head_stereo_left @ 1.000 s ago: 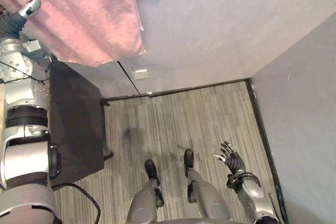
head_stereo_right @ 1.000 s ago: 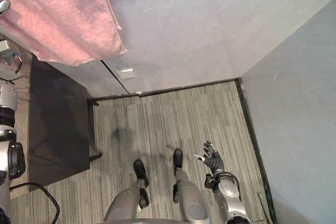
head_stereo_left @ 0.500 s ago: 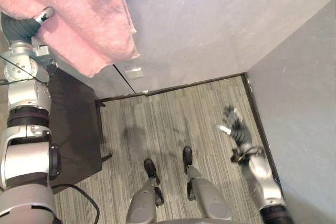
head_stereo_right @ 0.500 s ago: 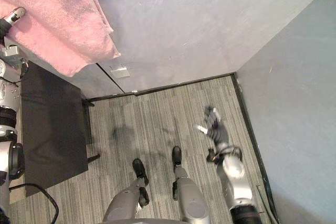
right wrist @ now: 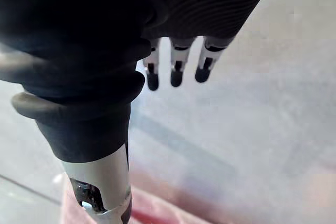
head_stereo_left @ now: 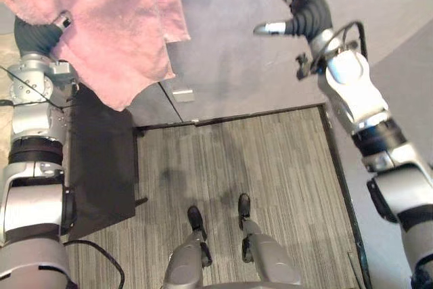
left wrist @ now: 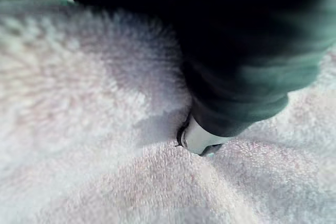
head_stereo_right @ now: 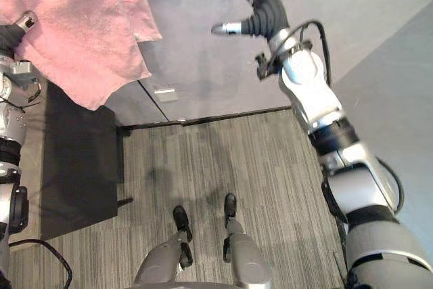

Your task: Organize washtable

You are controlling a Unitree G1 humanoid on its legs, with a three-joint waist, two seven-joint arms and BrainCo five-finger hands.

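A pink towel (head_stereo_left: 101,25) hangs at the upper left against the grey wall. My left hand (head_stereo_left: 40,32) is pushed into its folds from the left, dark cover showing, fingers buried in the cloth. In the left wrist view the thumb (left wrist: 202,139) presses into the fluffy towel (left wrist: 94,171), which bunches round it. My right hand (head_stereo_left: 298,5) is raised high in front of the wall, to the right of the towel and apart from it. It is open, its fingers (right wrist: 176,74) straight and holding nothing.
A black table (head_stereo_left: 101,167) stands below the towel at the left. A small white outlet (head_stereo_left: 183,94) sits low on the wall. Striped grey carpet (head_stereo_left: 270,167) runs to a second wall (head_stereo_left: 399,99) at the right.
My right arm has swung up from near the floor to high before the wall. The left hand has curled into the towel, and the cloth has bunched and shifted.
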